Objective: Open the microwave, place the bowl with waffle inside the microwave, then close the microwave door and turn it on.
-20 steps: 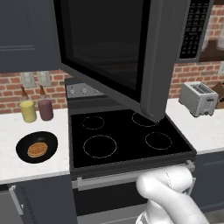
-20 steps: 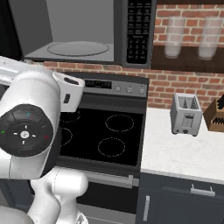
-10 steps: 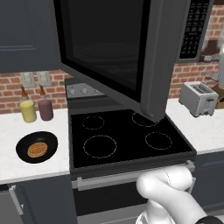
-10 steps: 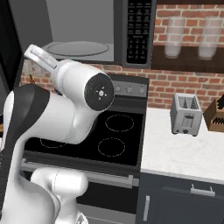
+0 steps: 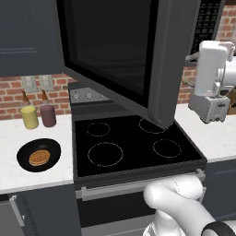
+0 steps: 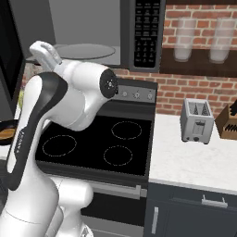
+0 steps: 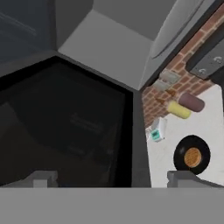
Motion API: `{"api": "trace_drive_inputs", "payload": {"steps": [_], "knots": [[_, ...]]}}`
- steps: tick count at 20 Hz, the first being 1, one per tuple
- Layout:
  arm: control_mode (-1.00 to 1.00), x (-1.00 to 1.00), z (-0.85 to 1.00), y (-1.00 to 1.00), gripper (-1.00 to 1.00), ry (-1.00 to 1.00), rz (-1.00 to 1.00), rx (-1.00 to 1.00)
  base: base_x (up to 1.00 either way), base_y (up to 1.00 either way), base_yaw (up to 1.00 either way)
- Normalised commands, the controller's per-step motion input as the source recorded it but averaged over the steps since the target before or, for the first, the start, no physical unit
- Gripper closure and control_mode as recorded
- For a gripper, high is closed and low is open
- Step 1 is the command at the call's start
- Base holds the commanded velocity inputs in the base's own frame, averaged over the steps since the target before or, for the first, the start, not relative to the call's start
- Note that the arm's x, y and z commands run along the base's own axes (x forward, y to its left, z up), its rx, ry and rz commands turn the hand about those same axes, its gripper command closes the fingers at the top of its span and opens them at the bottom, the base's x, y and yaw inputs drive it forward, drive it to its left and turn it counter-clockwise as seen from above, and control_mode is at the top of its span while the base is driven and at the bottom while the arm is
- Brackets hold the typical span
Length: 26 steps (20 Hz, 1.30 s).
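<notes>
In the left base view, the microwave door (image 5: 124,55) stands swung out over the stove (image 5: 133,147), its handle edge toward the camera, but the opening step is not yet done. The bowl (image 5: 38,155) sits on the left worktop (image 5: 27,177), just beside the stove's left edge, with the waffle (image 5: 39,157) at its centre and 2 bottles (image 5: 38,115) behind it against the brick wall. The step in hand is judged to be pushing the door further open from its inner side; next comes the reach for the bowl: bring the hand down beside the open door without brushing its lower edge, set 1 finger inside the rim and 1 outside, close firmly, and lift level so the waffle stays centred. In the right base view, the arm's upper link (image 6: 69,111) is folded high across the front of the stove, the elbow bent sharply, and the wrist (image 6: 45,54) reaches up and left toward the microwave (image 6: 97,32), whose cavity shows its glass turntable (image 6: 83,50); the toaster (image 6: 196,120) stands well apart on the right worktop. In the hand view, the camera is rolled and looks past the door's dark glass toward the bowl, which lies near the right finger (image 7: 186,178). The 2 fingers stand spread fully apart with nothing between them; the gripper (image 7: 113,180) is empty and clear of the bowl.
</notes>
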Motion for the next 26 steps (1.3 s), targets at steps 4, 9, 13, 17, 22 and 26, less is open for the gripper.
{"api": "trace_drive_inputs", "payload": {"steps": [4, 9, 13, 17, 22, 26], "knots": [[-1.00, 0.24, 0.01, 0.54, -1.00, 0.26, 0.24, 0.05, 0.00, 0.00, 0.00], [-1.00, 0.17, 0.01, 0.61, -1.00, 0.25, 0.24, 0.01, 0.00, 0.00, 0.00], [-1.00, 0.13, 0.00, 0.69, -1.00, 0.21, 0.22, 0.00, 0.00, 0.00, 0.00], [-1.00, 0.14, 0.00, 0.83, -1.00, 0.20, 0.20, 0.00, 0.00, 0.00, 0.00], [-1.00, 0.02, 0.00, 0.76, -1.00, 0.16, 0.18, 0.04, 0.00, 0.00, 0.00], [-1.00, 0.00, 0.00, 0.65, -1.00, 0.10, 0.14, 0.06, 0.00, 0.00, 0.00]]}}
